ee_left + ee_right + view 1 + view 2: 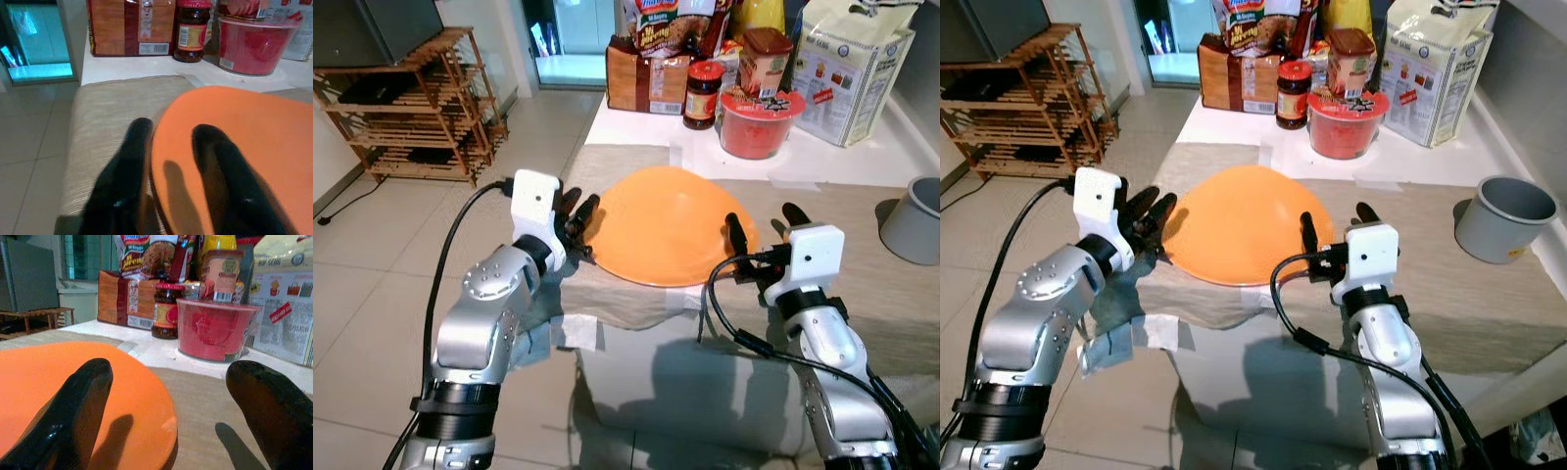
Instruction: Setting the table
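An orange plate (666,225) lies on the beige table mat (626,162) near the table's front edge. My left gripper (579,208) is at the plate's left rim. One finger is above the plate (230,176) and the other (129,161) is outside above the mat, so it is open over the rim. My right gripper (764,220) stands open at the plate's right edge, with one finger (78,406) over the orange surface and the other (274,406) above the bare mat.
Behind the plate stand a red tub (759,122), a dark jar (703,95), a bread bag (646,78) and a white carton (852,69). A grey cup (913,220) sits at the right. A wooden rack (421,108) stands on the tiled floor at the left.
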{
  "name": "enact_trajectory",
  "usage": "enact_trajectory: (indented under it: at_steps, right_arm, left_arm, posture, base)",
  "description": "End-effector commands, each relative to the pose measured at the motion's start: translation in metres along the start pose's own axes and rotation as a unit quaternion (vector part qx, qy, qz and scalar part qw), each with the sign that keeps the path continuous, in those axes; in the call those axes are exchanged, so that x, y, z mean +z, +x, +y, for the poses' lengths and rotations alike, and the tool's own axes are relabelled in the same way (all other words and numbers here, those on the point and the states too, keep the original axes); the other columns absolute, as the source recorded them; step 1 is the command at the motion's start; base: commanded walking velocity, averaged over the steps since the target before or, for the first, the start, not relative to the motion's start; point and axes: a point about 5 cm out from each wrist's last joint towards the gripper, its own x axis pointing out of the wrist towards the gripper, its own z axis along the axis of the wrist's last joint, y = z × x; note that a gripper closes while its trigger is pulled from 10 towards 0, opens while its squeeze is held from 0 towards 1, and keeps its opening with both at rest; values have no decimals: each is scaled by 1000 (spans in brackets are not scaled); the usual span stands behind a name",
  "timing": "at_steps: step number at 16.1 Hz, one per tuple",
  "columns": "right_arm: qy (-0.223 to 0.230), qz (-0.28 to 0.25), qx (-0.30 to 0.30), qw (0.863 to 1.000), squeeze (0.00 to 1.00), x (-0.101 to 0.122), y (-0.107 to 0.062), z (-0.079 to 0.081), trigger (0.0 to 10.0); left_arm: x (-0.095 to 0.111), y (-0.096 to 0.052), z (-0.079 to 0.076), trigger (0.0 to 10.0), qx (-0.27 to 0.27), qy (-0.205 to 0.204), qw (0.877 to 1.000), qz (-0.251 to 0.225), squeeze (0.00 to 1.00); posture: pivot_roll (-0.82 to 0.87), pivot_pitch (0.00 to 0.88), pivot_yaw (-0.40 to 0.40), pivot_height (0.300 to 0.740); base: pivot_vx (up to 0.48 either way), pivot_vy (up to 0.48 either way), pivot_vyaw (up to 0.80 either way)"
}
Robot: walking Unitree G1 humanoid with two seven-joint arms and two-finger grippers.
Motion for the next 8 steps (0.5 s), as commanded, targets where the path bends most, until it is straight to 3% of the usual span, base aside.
enact_trajectory:
  at_steps: [1,3,8]
  right_arm:
    - [-3,-6,0,1000,0,1,2,2,10000]
    - [-2,-7,-1,1000,0,0,2,3,10000]
    - [-2,-9,6,1000,0,0,1,6,10000]
  left_arm:
    - [1,-3,0,10000,4,-14,1000,3,1000]
    - [3,-4,-1,10000,6,-18,1000,4,1000]
    - [-7,-6,0,10000,13,27,999,20,1000]
  posture:
    - [-80,0,78,736]
    - [-78,0,78,736]
    - [-84,0,69,736]
  base:
    - [0,0,0]
    - [0,0,0]
    - [0,0,0]
